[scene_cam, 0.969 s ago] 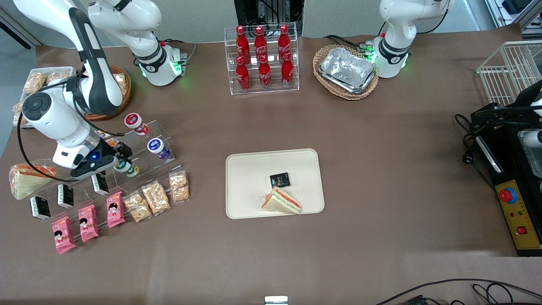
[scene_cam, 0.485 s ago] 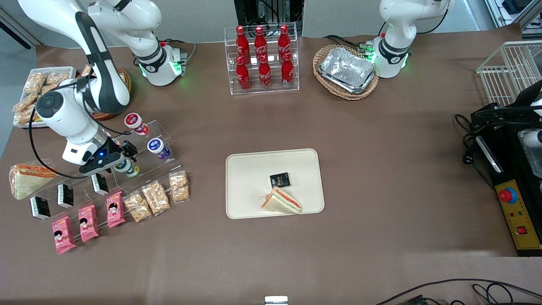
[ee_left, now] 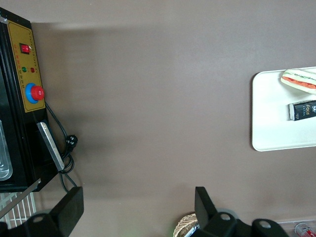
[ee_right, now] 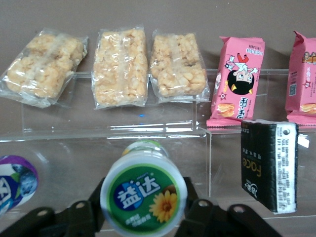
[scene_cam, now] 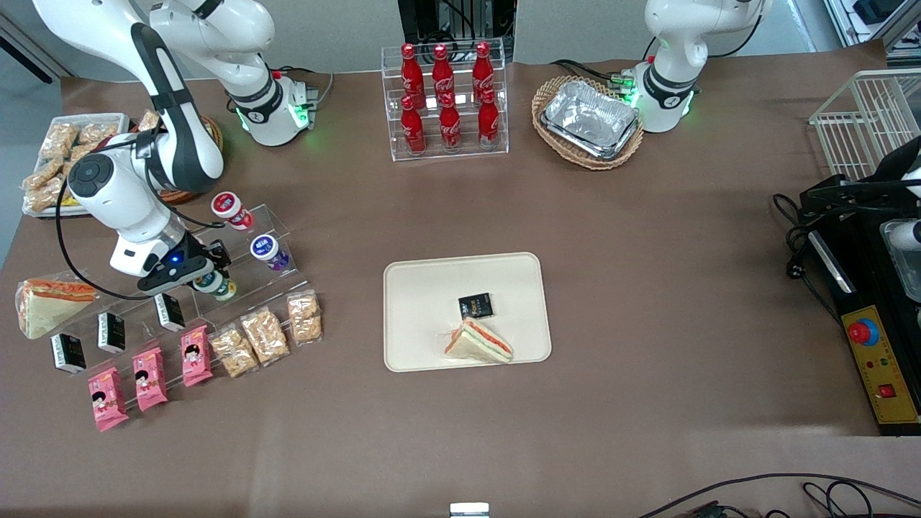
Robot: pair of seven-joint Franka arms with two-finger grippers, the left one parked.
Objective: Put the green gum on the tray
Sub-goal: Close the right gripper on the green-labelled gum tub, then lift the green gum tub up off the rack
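Note:
The green gum point(scene_cam: 217, 287), a small jar with a green and white lid, stands upright on a clear stepped stand point(scene_cam: 288, 237) toward the working arm's end of the table. In the right wrist view its lid point(ee_right: 143, 200) faces the camera. My gripper point(scene_cam: 207, 278) is at the jar, and in the right wrist view point(ee_right: 143, 210) its black fingers point(ee_right: 190, 200) are closing in on both sides of the lid. The cream tray point(scene_cam: 417, 316) lies at the table's middle, well away from the gripper, and holds a sandwich point(scene_cam: 478, 342) and a black packet point(scene_cam: 475, 306). The tray's edge shows in the left wrist view point(ee_left: 269, 113).
A purple-lidded jar point(scene_cam: 268, 250) and a red-lidded jar point(scene_cam: 230, 208) sit on higher steps of the stand. Black packs point(ee_right: 269, 163), pink snack packs point(ee_right: 238, 81) and rice-cracker bags point(ee_right: 121, 66) line the steps nearer the front camera. A wrapped sandwich point(scene_cam: 47, 302) lies beside the stand.
The arm has lowered a little. The gripper has stayed at the green gum, which has not moved.

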